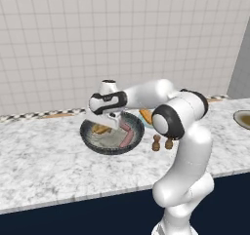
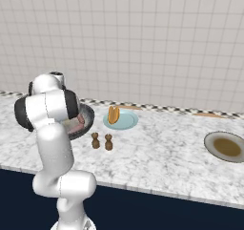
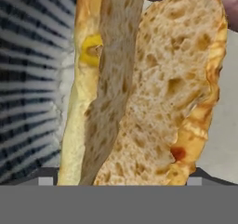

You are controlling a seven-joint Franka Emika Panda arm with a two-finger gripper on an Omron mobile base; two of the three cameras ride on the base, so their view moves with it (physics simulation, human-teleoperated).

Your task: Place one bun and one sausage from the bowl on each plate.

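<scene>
A white robot arm reaches over a grey-veined marble counter (image 1: 44,166) set against a tiled wall. Its tool (image 1: 104,124) hangs low inside the large round bowl with a dark ribbed rim and pale speckled inside (image 1: 88,140), which sits toward the back edge of the counter at its left part.

From the hand camera, a split golden-brown bread bun with a porous crumb (image 3: 153,93) rises right between the two dark finger tips, the bowl's ribbed rim (image 3: 28,79) to one side. The jaws stand spread wide either side of the bun; whether they touch it yet cannot be told. A pink sausage (image 1: 128,134) lies in the bowl beside the tool.

Progress, as far as it shows — the pale blue round plate (image 2: 125,121), just right of the bowl near the back edge, already carries one orange-brown bun (image 2: 113,114); no sausage is visible on it. The brownish-rimmed round plate (image 2: 227,147), well apart toward the right end of the counter, shows only its tan inside. Two small brown shakers (image 2: 102,141) stand in front of the blue plate.

Judged from this, one bun is placed. A second bun for the brownish plate and a sausage for each plate likely remain — the grasp in the bowl looks like the start of the second bun's move.
</scene>
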